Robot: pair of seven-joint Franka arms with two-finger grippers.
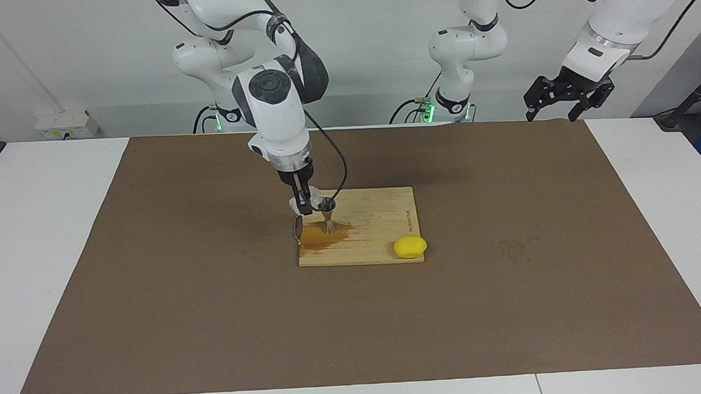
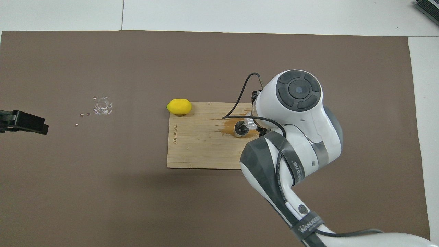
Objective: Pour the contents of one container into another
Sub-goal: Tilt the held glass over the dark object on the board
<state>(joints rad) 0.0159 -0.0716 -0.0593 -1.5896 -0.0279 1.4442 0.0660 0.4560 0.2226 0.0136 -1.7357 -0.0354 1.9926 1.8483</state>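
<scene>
A silver hourglass-shaped jigger (image 1: 328, 214) (image 2: 240, 128) stands upright on a wooden cutting board (image 1: 374, 219) (image 2: 199, 147), in a brown wet patch (image 1: 323, 237). My right gripper (image 1: 304, 204) is shut on the small clear glass cup (image 1: 298, 204) (image 2: 250, 122). It holds the cup tipped right beside the jigger's rim, on the side toward the right arm's end. In the overhead view the right wrist covers the fingers. My left gripper (image 1: 557, 99) (image 2: 24, 121) waits open in the air over the left arm's end of the mat.
A yellow lemon (image 1: 410, 247) (image 2: 179, 106) lies at the board's corner farthest from the robots, toward the left arm's end. A small wet spot with droplets (image 2: 102, 106) marks the brown mat (image 1: 215, 318) near the left gripper. A metal handle (image 1: 297, 228) sticks out from the board's edge.
</scene>
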